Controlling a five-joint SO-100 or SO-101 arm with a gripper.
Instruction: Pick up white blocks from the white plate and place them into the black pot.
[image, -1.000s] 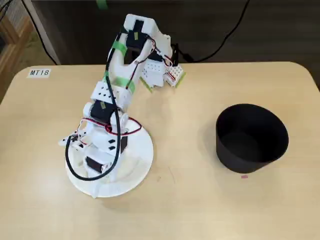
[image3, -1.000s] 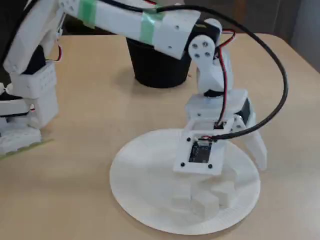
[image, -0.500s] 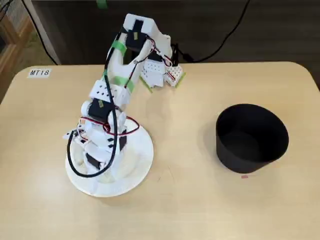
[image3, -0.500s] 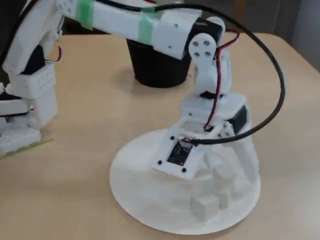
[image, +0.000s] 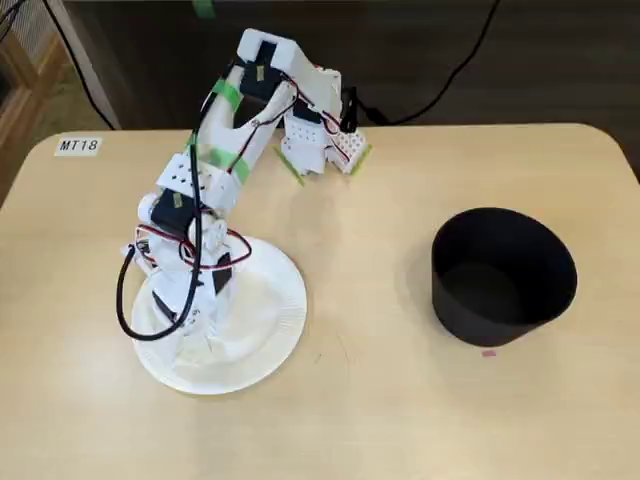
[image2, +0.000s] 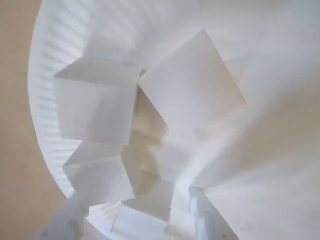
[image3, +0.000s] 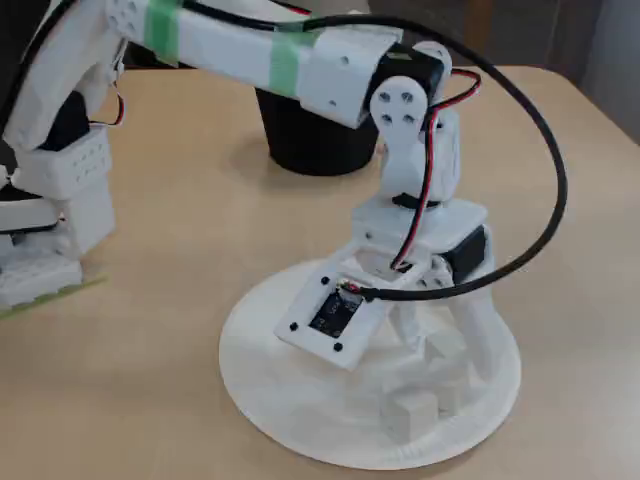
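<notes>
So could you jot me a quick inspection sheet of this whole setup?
Surface: tan table, MT18 label at a corner.
Job's things: white blocks bunched on white plate; black pot looks empty.
Clutter: small pink mark by the pot.
Tool: tool down among the blocks; partly open.
Cables: black cable loops along the arm; another behind the table.
Surroundings: dark backdrop.

You have a pale wood-look worktop (image: 380, 400) with rounded corners, a small "MT18" label (image: 78, 145) at its far left, and dark cables (image: 455, 70) trailing behind.
</notes>
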